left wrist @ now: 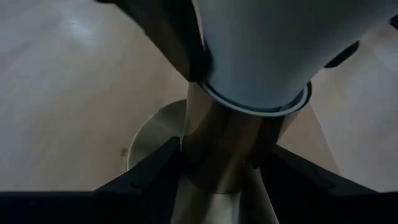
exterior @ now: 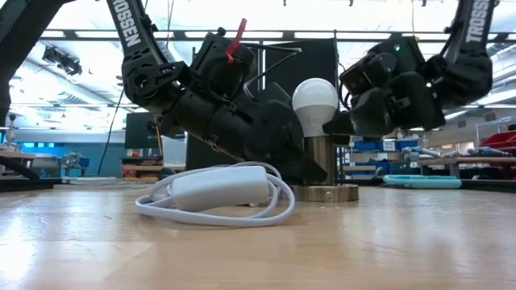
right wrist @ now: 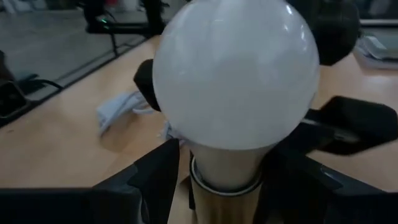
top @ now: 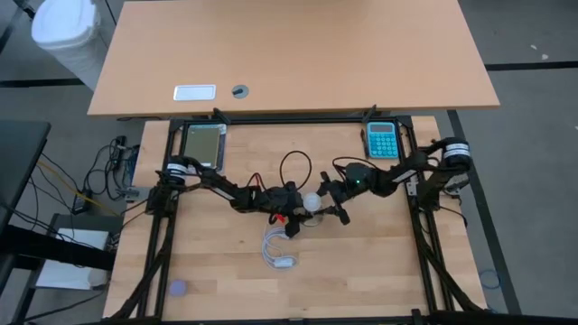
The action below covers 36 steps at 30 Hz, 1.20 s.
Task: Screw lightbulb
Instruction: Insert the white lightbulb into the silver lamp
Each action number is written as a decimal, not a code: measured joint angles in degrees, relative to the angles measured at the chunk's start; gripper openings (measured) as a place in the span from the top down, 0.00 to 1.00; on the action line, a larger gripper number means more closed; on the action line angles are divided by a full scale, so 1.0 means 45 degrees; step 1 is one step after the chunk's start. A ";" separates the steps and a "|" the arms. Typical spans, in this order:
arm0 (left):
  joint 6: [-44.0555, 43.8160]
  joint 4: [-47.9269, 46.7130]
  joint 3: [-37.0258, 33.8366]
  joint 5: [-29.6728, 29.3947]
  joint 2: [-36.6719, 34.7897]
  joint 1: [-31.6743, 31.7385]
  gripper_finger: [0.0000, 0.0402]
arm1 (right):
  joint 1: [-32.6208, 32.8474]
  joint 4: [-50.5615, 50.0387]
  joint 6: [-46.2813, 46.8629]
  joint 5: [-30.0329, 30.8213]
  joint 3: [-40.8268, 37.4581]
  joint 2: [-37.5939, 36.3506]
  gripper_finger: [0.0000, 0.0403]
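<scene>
Fingers of the left gripper (left wrist: 217,165) squeeze the shiny metal socket post (exterior: 322,159) near the middle of the wooden tabletop (top: 361,271). The right gripper (right wrist: 227,165) pinches the neck of the round white lightbulb (exterior: 315,100) standing in that post. Crooked turning could jam the threads, I think; a loose pinch might slip.
</scene>
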 joint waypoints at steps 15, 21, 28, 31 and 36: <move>-0.0015 0.0117 0.0000 0.0511 0.0000 0.0000 0.46 | -0.0647 0.2049 0.0304 -0.2295 0.0316 0.1844 0.43; -0.0028 0.0141 0.0000 0.0554 0.0000 -0.0010 0.46 | -0.0652 0.2654 0.0950 -0.2742 0.0316 0.1810 0.43; -0.0049 0.0152 0.0000 0.0514 0.0000 -0.0010 0.46 | -0.0612 0.2788 0.0929 -0.2545 0.0325 0.1800 0.43; -0.0053 0.0160 0.0000 0.0467 0.0000 -0.0005 0.46 | -0.0607 0.2796 0.0833 -0.2266 0.0325 0.1795 0.43; -0.0053 0.0160 0.0000 0.0462 0.0000 -0.0005 0.46 | -0.0609 0.2803 0.0828 -0.2211 0.0325 0.1795 0.48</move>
